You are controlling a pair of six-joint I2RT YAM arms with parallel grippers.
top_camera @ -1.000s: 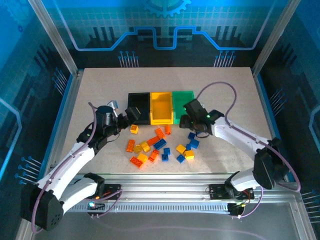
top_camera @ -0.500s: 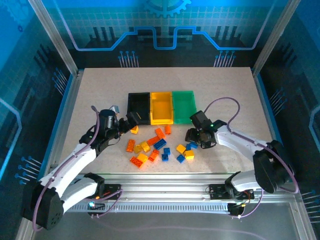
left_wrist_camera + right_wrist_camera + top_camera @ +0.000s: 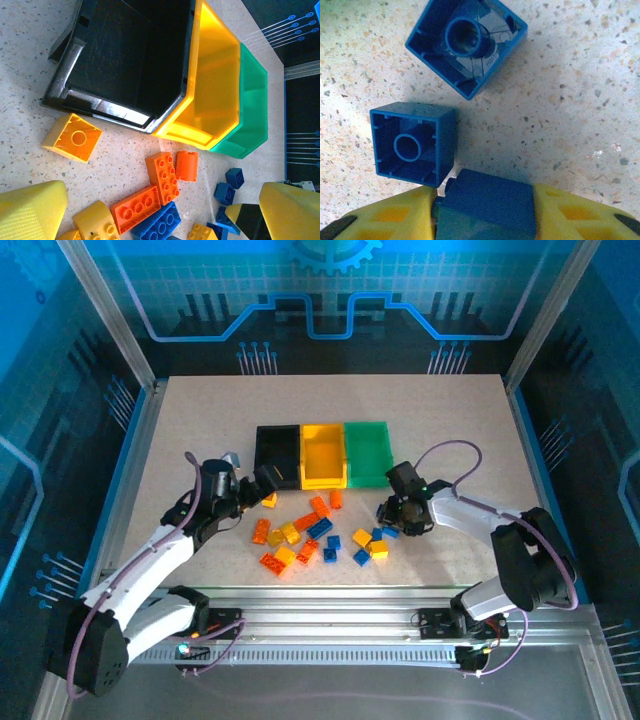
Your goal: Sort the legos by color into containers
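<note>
The black bin (image 3: 277, 453), yellow bin (image 3: 323, 455) and green bin (image 3: 368, 450) stand joined in a row; the left wrist view shows the black bin (image 3: 130, 55), yellow bin (image 3: 212, 85) and green bin (image 3: 250, 110) with no bricks inside. Yellow, orange and blue legos (image 3: 310, 535) lie scattered in front of them. My right gripper (image 3: 398, 515) is low over the blue bricks, and in its wrist view the right gripper (image 3: 485, 212) is shut on a blue brick (image 3: 487, 200). My left gripper (image 3: 262, 486) hangs open above the bricks, the left gripper (image 3: 155, 200) holding nothing.
Two upturned blue bricks (image 3: 465, 45) (image 3: 412, 145) lie just beyond the held one. An upturned yellow brick (image 3: 72, 137) sits by the black bin's front corner. Orange bricks (image 3: 162, 175) and a blue one (image 3: 157, 222) lie under the left gripper. Blue walls surround the table.
My right gripper came down from the green bin's front to the blue bricks and closed on one. My left gripper drifted slightly nearer and lower by the black bin.
</note>
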